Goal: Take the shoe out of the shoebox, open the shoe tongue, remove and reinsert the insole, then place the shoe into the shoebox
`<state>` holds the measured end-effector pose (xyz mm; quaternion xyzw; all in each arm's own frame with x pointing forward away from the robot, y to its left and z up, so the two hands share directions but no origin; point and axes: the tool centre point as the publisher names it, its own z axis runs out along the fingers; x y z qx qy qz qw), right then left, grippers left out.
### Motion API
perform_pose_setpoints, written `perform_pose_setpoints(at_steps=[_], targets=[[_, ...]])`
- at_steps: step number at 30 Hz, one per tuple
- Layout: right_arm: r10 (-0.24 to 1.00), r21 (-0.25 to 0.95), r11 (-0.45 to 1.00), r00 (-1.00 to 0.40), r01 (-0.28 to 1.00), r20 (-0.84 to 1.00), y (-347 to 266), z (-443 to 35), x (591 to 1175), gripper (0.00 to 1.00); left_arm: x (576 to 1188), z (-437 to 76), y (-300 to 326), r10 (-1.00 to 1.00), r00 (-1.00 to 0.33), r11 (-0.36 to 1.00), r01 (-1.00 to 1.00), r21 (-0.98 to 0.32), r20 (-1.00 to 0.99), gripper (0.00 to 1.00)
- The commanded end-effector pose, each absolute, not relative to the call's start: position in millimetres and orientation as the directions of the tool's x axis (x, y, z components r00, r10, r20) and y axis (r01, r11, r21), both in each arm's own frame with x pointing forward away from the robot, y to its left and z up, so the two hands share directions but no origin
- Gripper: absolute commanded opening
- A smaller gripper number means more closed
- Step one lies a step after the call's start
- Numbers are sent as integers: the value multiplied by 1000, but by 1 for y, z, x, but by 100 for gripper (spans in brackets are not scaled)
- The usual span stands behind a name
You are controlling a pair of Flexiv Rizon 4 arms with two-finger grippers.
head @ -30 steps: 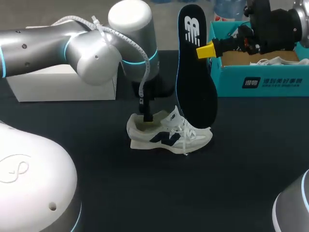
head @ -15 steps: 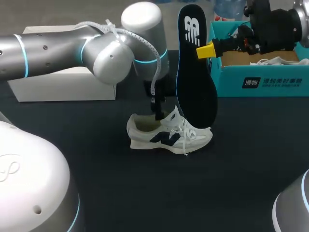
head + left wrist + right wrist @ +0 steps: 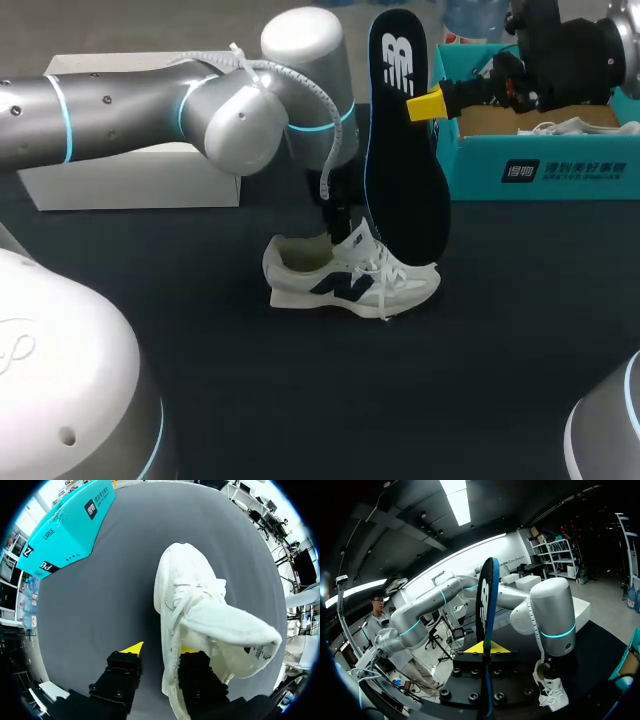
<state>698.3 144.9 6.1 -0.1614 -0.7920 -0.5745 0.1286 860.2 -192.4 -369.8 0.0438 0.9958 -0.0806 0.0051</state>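
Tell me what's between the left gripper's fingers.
The side wall of the shoe. The left wrist view shows one finger of the left gripper inside the shoe's opening, the other outside over the table, clear of it.

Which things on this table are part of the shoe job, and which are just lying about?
Part of the job:
white shoe, on the table
black insole, upright in the right gripper
teal shoebox
left gripper, one finger inside the shoe

Just lying about:
white box, at the table's back left
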Motion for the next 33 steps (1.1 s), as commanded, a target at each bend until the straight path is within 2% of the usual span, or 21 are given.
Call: perform_pose_setpoints(at_steps=[1,2,19,25,26,31,32,33], targets=[[108,867,291,-914,405,390,147,6,700,0,849,-361,-191,93,-995,986,99,-134,-47,0],[108,867,291,-914,405,390,147,6,700,0,845,-360,-189,74,-995,993,80,-92,-63,0],[108,867,291,-914,405,390,147,6,700,0,845,-360,-189,74,-995,993,80,-92,-63,0],[108,867,291,-914,405,390,147,6,700,0,853,-350,-190,316,-949,942,310,-131,23,0],[108,867,291,-914,405,390,147,6,700,0,853,-350,-192,373,-926,913,357,-199,51,0],[108,867,291,-914,405,390,147,6,700,0,857,-347,-196,611,-781,772,555,-309,125,0],[108,867,291,-914,405,390,147,6,700,0,857,-344,-196,673,-724,730,620,-288,149,0],[108,867,291,-914,405,390,147,6,700,0,856,-342,-198,745,-655,647,663,-376,128,0]])
